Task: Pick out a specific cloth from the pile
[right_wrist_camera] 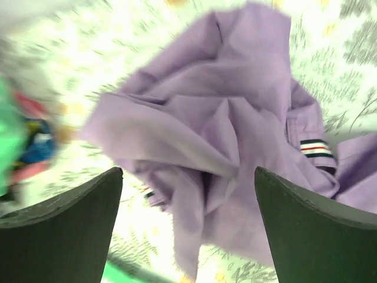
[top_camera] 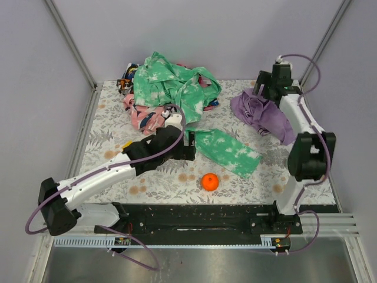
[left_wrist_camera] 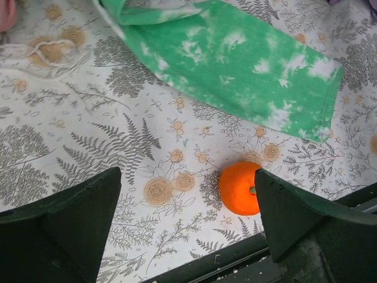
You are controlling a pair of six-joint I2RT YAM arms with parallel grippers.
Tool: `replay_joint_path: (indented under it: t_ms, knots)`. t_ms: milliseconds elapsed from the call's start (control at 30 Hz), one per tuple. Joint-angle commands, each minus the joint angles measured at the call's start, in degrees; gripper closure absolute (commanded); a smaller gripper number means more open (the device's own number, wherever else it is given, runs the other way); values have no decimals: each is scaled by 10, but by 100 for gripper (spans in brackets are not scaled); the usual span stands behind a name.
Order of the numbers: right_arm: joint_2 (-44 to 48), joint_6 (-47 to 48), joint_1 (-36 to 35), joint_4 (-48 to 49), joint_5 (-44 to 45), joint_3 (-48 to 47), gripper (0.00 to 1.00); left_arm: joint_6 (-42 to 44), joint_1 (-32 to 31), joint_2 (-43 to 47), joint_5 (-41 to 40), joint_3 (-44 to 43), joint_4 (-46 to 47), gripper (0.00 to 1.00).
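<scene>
Floral-printed counter [top_camera: 171,184] bears the limp, light lavender-purple cloth [top_camera: 262,113] by its far right corner; a raised fold probably suits the right end effector's [right_wrist_camera: 187,171] spread fingers.

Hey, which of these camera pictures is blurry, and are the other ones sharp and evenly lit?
Right wrist view: smeared, worst at the left edge, the purple cloth soft. Left wrist view: crisp, the orange and green cloth sharp. Top view: sharp except for the motion-blurred right arm, even light, only faint shadows, no glare.
</scene>
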State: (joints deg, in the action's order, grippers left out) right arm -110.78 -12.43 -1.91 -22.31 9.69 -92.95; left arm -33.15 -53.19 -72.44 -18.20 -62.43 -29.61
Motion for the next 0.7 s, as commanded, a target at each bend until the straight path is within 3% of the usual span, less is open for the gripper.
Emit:
replay_joint_path:
  t_ms: [0, 200, 433, 667]
  knots:
    - [205, -15, 1, 0, -67, 9, 0, -43, 2, 66, -68, 28, -40, 1]
    - [432, -104, 0, 9, -13, 200, 1, -92, 3, 151, -99, 84, -74, 1]
    - [676, -164, 1, -11, -27, 458, 0, -143, 4, 235, -135, 128, -137, 1]
    - [812, -171, 0, -49, -16, 528, 0, -183, 4, 281, -145, 151, -169, 1]
